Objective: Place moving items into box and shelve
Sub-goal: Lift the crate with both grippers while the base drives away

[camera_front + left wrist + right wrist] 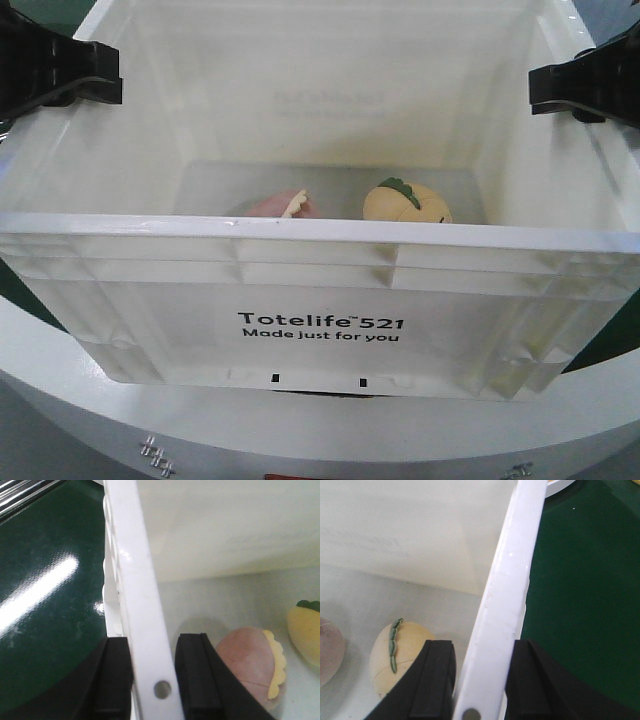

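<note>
Evidently the loading is done, and the shelving step is in hand. Front view: the box (320, 300) sits square ahead, print facing the camera, over a white curved surface (320, 430). Both toys lie on the box floor toward the front wall, the pinkish-brown plush (272, 206) left of centre and the yellow-orange plush (405, 200) right of it, near each other but apart. The left gripper (70, 75) and right gripper (575, 85) reach in level from either side and meet the tops of the side walls. Left wrist view: the jaws straddle the left wall, one pad outside over a dark green surface (45, 605), one inside just beside the pink toy, clenched on the rim. Right wrist view: same pose mirrored, jaws pinching the right wall with the yellow toy close by the inner pad. Cannot tell whether the box is bearing on anything beneath. My judgement is that the next move calls for both arms to hold the box still and level as I move away from the table, or the thin walls may slip or twist.
</note>
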Robot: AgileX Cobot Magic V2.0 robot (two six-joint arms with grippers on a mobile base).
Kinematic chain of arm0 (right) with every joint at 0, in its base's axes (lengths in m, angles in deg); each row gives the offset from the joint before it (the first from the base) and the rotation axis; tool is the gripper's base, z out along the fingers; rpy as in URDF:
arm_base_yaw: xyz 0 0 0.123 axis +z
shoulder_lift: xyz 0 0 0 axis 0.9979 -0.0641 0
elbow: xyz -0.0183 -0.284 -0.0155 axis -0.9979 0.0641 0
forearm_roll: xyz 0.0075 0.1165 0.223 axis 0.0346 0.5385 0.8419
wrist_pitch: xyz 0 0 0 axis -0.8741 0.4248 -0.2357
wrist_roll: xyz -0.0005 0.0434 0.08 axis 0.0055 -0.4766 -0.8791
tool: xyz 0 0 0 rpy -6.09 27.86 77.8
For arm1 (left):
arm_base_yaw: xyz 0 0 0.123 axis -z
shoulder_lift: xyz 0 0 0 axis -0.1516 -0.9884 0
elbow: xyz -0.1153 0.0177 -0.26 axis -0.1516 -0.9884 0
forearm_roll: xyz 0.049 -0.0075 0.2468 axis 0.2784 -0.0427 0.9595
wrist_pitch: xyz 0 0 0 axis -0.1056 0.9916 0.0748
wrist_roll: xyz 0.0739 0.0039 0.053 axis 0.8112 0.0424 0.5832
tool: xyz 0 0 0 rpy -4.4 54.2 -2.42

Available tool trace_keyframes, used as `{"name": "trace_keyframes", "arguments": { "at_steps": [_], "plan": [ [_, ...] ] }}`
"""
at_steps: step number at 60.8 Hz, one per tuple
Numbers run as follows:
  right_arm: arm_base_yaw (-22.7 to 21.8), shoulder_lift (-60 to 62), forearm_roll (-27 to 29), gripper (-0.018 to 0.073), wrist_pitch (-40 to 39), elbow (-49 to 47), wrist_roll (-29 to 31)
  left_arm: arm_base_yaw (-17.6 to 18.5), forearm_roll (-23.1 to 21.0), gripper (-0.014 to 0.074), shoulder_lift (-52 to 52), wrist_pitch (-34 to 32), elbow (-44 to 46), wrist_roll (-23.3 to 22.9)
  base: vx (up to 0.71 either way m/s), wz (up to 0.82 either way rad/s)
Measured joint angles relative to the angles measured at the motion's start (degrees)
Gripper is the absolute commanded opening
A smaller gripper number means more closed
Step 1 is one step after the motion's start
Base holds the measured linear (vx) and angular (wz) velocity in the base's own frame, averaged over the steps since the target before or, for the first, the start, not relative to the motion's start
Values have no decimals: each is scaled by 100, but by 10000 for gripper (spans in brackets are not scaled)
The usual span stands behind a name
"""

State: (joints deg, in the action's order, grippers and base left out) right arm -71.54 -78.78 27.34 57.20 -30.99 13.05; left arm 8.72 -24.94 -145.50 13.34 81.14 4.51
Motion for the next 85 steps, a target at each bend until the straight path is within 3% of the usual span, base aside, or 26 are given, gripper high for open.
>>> {"name": "trace_keyframes", "arguments": {
  "at_steps": [85],
  "plan": [
    [0, 12, 0, -5, 8, 0, -16, 0, 0, -6, 0, 0, 0, 0, -10, 40]
  ]
}}
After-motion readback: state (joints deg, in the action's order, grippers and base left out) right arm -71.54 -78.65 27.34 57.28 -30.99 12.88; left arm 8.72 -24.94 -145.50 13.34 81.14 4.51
